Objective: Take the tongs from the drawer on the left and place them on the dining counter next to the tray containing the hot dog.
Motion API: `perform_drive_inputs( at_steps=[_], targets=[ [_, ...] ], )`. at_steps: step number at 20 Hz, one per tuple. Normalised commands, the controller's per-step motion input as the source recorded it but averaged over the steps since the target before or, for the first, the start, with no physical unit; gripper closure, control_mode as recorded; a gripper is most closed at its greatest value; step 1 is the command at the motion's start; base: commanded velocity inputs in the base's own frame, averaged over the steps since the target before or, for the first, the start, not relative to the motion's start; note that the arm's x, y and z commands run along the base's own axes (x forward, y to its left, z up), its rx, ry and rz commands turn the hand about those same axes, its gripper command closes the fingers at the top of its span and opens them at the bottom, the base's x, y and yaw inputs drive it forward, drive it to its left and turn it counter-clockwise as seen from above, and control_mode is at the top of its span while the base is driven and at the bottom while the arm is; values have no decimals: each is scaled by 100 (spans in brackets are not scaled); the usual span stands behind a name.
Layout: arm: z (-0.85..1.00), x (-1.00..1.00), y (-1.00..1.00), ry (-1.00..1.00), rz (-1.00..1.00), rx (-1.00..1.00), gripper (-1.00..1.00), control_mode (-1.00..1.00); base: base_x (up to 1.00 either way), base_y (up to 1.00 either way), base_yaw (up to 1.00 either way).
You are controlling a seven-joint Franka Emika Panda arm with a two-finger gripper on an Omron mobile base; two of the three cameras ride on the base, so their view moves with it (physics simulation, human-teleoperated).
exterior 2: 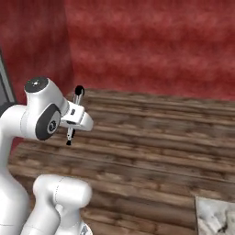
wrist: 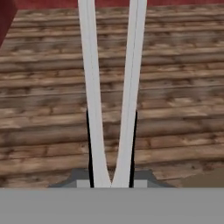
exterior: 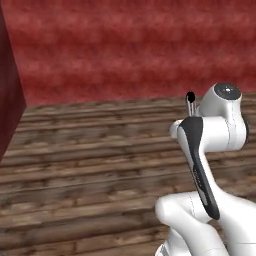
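My gripper (wrist: 112, 148) is shut on the tongs (wrist: 131, 78). Their two silver-grey arms rise from between the dark fingers (wrist: 89, 144) and spread toward the top of the hand view. In the left base view a black tip of the tongs (exterior: 190, 96) sticks up beside the white wrist. From the right, the tongs (exterior 2: 78, 94) pass upright through the hand (exterior 2: 77, 117), one black end above it and one below. The drawer, the tray and the hot dog are out of view.
Brown plank floor (exterior: 90, 165) stretches ahead to a red wall (exterior: 130, 45). A dark red side wall stands at the left. A corner of a white-grey marble top (exterior 2: 215, 216) shows at the lower right; which counter it belongs to is unclear.
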Motion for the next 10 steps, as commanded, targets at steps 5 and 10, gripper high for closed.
perform_drive_inputs(
  at_steps=[5,10],
  targets=[
    [0,0,0,0,0,0,100,100,100,0,-14],
    [0,0,0,0,0,0,100,100,100,0,-15]
  ],
)
